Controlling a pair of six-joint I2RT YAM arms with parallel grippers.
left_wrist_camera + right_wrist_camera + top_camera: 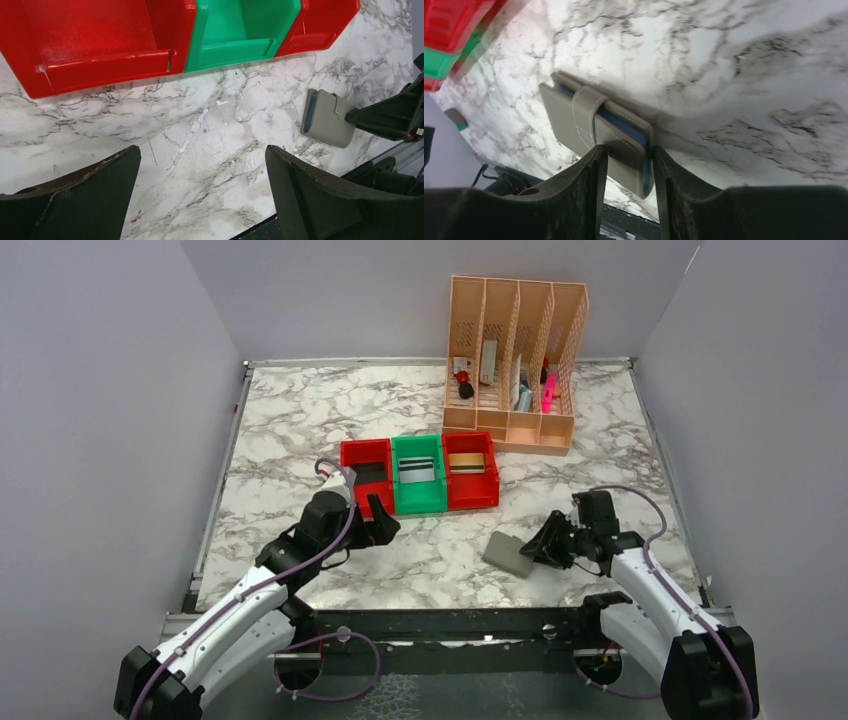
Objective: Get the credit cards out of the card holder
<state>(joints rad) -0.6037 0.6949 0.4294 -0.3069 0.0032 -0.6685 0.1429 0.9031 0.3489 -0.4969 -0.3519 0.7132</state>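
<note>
The grey card holder [505, 552] lies folded shut on the marble table, right of centre near the front, its strap across it and a blue inner edge showing in the right wrist view [574, 115]. My right gripper [535, 550] is closing on its right end, one finger on each side [626, 155]. The holder also shows in the left wrist view [325, 117]. A black card [370, 473], a silver-grey card [418, 472] and a gold-tan card [470, 465] lie one each in the three bins. My left gripper [380, 520] is open and empty over bare table [202, 160].
A red bin [365, 448], a green bin [418, 504] and a second red bin [472, 504] stand side by side mid-table, just beyond my left gripper. A tall peach slotted organiser [515, 430] with small items stands at the back right. Grey walls enclose the table.
</note>
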